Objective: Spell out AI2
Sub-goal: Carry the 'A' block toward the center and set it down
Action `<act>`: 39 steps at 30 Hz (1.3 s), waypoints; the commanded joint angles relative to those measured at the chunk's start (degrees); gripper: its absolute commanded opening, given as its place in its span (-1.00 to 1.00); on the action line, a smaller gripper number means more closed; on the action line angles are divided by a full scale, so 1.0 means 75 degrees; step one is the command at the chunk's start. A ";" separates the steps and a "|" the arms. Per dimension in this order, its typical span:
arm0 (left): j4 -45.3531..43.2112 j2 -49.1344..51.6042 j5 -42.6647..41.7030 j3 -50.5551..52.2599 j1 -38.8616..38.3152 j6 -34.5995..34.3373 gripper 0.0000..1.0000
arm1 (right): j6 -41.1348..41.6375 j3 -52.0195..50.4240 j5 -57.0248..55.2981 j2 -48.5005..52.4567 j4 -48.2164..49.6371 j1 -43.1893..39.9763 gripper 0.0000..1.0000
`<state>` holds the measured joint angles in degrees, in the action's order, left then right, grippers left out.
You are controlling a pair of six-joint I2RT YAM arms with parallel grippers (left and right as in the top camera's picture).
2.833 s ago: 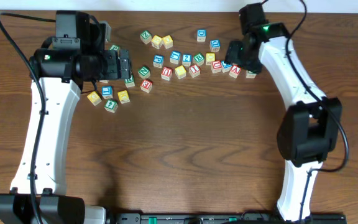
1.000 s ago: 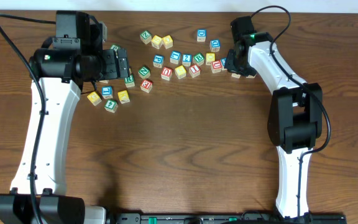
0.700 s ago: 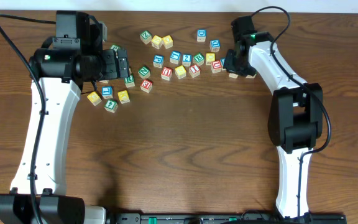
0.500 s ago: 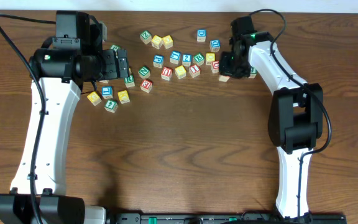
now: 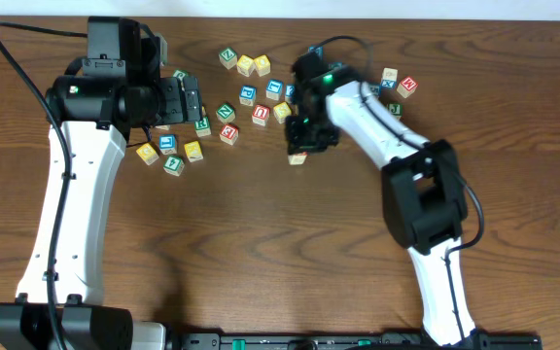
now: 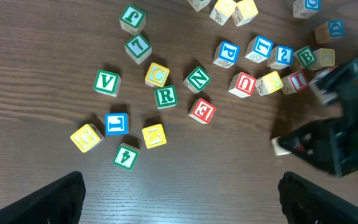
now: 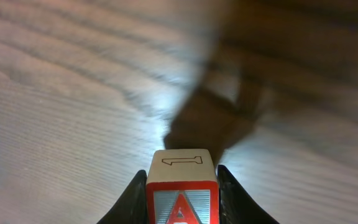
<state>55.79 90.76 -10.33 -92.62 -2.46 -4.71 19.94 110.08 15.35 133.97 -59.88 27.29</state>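
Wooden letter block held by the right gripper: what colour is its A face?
Red-framed wooden block: red A on grey. Right wrist view shows best.

One white left arm (image 5: pixel 64 209) and one white right arm (image 5: pixel 379 123) are reaching over one brown wooden table (image 5: pixel 261 262). Small painted wooden letter cubes (image 6: pixel 165 96) are lying scattered. Eleven are sitting in the left cluster: six green, three yellow, one blue, one red. Over a dozen are lying elsewhere, some hidden. The right arm is holding one red-bordered wooden A cube (image 7: pixel 181 202).

The overhead camera looks straight down on the whole table (image 5: pixel 261 243). The left wrist camera looks down from high on the blocks (image 6: pixel 157 74), a patch shared with overhead. The right wrist camera sits close above the wood, the A block (image 7: pixel 182 199) nearest.
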 commanded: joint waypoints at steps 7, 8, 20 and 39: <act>0.0038 -0.0015 0.0079 -0.0125 -0.0003 -0.0067 0.96 | 0.1591 -0.0038 -0.1923 -0.0332 0.0338 0.0988 -0.63; 0.0038 -0.0015 0.0079 -0.0125 -0.0003 -0.0067 0.97 | 0.1673 -0.0038 -0.1938 -0.0332 0.0399 0.1075 -0.63; 0.0041 -0.0015 0.0079 -0.0125 -0.0003 -0.0067 0.96 | 0.2430 -0.0038 -0.2323 -0.0332 0.0230 0.1332 -0.74; 0.0041 -0.0015 0.0079 -0.0125 -0.0003 -0.0067 0.96 | 0.2419 0.0023 -0.2369 -0.0335 0.0443 0.1343 -0.23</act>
<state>55.79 90.76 -10.33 -92.62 -2.46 -4.71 37.91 110.06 -1.37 133.64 -57.14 37.10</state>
